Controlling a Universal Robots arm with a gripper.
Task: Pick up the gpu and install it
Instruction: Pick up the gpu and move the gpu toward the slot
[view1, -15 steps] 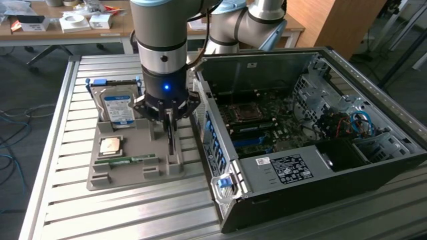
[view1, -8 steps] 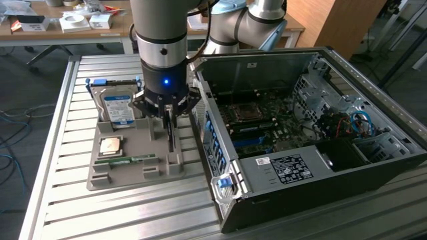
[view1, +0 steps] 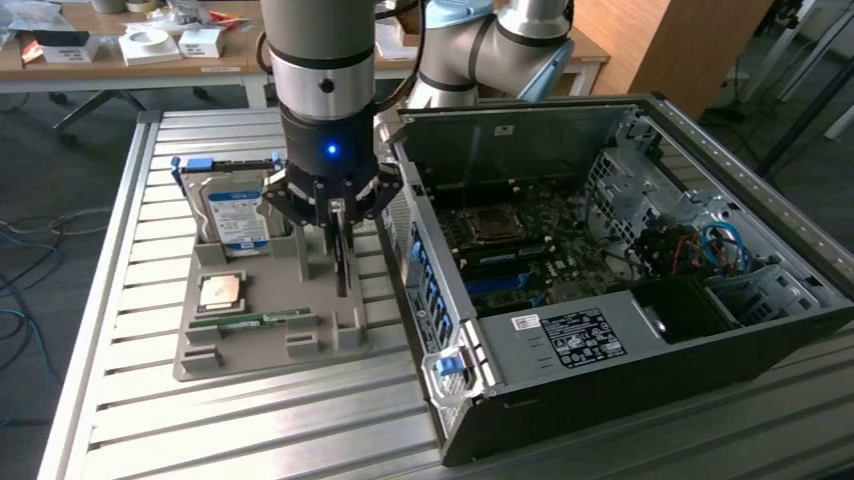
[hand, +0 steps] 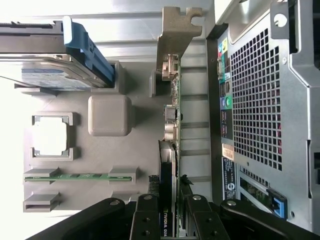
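The gpu (view1: 343, 265) is a thin dark card standing on edge over the grey parts tray (view1: 267, 290), on the side nearest the computer case (view1: 747, 350). My gripper (view1: 338, 235) reaches straight down onto it, shut on the card's upper edge. In the wrist view the gpu (hand: 172, 125) runs away from the black fingers (hand: 145, 220), which press on both of its faces, and its pale metal bracket (hand: 177, 35) sits at the far end. My gripper (hand: 170, 197) straddles the card. Whether the card has left its tray slot I cannot tell.
The tray also holds a silver hard drive (view1: 240, 215) with a blue label, a square processor (view1: 220, 290) and a green memory stick (view1: 254, 320). The open case shows its motherboard (view1: 534, 240). Everything rests on a slatted metal table (view1: 134, 400).
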